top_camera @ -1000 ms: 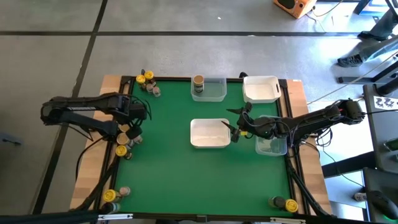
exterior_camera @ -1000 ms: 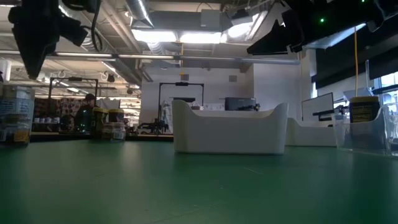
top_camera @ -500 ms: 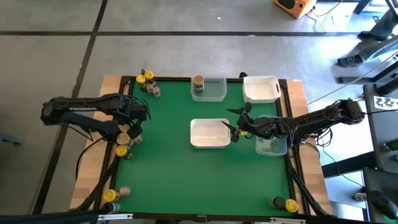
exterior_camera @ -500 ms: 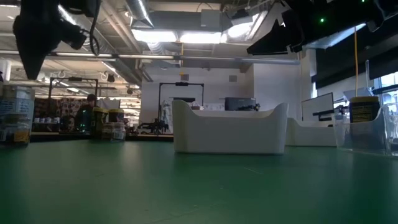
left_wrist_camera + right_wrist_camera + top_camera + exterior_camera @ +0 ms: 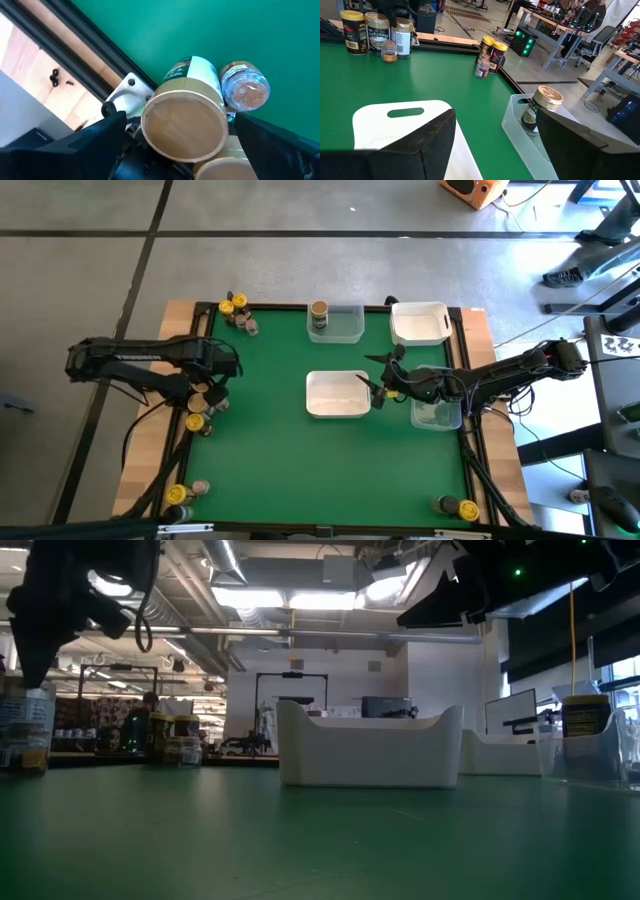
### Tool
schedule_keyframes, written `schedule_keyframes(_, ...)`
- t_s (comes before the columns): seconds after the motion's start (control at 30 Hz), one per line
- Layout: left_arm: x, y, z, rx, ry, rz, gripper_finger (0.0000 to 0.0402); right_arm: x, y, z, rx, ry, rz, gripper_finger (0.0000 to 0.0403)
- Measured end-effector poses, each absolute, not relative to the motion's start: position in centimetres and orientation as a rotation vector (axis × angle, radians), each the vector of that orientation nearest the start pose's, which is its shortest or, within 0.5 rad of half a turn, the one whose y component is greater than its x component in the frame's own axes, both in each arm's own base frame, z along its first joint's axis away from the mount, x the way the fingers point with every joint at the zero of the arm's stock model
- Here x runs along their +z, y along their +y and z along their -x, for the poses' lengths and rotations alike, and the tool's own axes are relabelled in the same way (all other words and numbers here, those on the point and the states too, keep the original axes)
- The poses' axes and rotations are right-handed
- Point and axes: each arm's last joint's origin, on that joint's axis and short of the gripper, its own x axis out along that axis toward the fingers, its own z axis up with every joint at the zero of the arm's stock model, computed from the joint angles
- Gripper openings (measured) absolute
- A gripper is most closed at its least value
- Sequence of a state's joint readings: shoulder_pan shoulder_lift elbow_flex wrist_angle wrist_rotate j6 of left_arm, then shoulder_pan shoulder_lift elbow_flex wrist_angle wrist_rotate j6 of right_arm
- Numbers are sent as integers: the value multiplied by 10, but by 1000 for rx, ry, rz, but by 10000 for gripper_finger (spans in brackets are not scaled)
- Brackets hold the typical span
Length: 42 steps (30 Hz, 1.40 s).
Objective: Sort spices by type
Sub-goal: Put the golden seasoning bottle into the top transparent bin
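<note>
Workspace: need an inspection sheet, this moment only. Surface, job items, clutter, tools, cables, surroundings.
Surface: green mat in a dark frame on a wooden table.
Job's things: spice jars clustered at the left edge; more at the far-left corner and both near corners; tan-lid jar in the clear tray.
Clutter: white tray mid-mat, white tray far right, clear tray right edge.
Grippers: left tool above the left-edge jars, open; right tool open beside the centre tray.
Cables: bundles along both table sides.
Surroundings: concrete floor, workshop benches.
</note>
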State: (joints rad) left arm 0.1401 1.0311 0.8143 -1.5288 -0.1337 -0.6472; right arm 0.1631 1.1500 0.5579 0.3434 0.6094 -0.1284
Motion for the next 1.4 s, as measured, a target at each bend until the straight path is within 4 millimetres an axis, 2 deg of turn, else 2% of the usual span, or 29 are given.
schedule_keyframes(0.5, 219, 34, -138, 651, 1869, 480, 330, 235, 22, -237, -429, 262, 220, 276)
schedule_keyframes(0.8, 217, 36, -139, 641, 1886, 487, 280, 235, 22, -237, -429, 262, 221, 276)
schedule_keyframes(1.0, 218, 36, -140, 646, 1882, 490, 279, 235, 22, -237, -429, 263, 221, 276)
schedule_keyframes(1.17, 228, 37, -146, 648, 1835, 490, 283, 235, 22, -237, -429, 262, 221, 276)
schedule_keyframes(1.4, 263, 41, -160, 662, 1693, 508, 279, 235, 22, -237, -429, 262, 221, 276)
